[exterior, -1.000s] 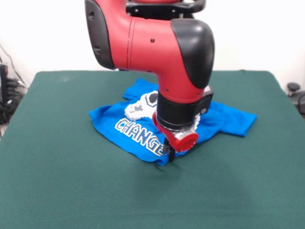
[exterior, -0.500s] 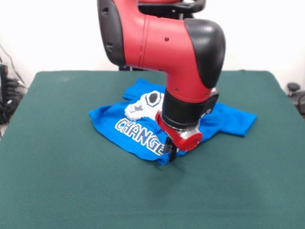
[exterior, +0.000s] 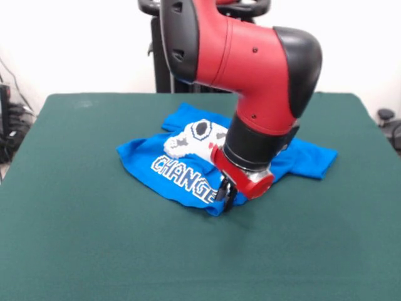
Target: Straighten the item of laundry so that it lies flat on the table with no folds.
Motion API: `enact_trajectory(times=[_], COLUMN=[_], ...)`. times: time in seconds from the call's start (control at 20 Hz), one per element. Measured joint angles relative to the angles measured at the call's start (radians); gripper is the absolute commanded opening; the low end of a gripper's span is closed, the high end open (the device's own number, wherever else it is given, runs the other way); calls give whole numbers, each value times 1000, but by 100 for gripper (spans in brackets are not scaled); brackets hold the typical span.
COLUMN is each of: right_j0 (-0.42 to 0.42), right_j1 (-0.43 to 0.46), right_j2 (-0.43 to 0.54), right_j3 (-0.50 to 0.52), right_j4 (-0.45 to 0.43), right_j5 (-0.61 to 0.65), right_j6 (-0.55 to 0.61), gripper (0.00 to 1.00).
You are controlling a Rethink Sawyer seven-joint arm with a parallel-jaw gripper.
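A: Where is the shirt [exterior: 188, 164]?

B: Mid-tabletop [exterior: 75, 238], toward the far side, rumpled, with its near point folded under. The tool [exterior: 227, 196] sits right at that near point, its tips in view, but I cannot tell whether it pinches the cloth.

A: How should this step go?

B: My judgement: grip only the top layer at the corner, then draw low and outward so the fold opens without dragging the whole shirt.

A: The surroundings?

B: Dark green felt-like cloth, likely grippy. White wall [exterior: 75, 44] behind, cables [exterior: 14, 119] at one side.
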Motion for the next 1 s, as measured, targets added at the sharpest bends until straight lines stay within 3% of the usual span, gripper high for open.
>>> enact_trajectory(times=[1.0], right_j0=[-87], right_j1=[-15], right_j2=[69], right_j3=[8], right_j4=[74], right_j5=[61], right_j6=[0], gripper=[0])
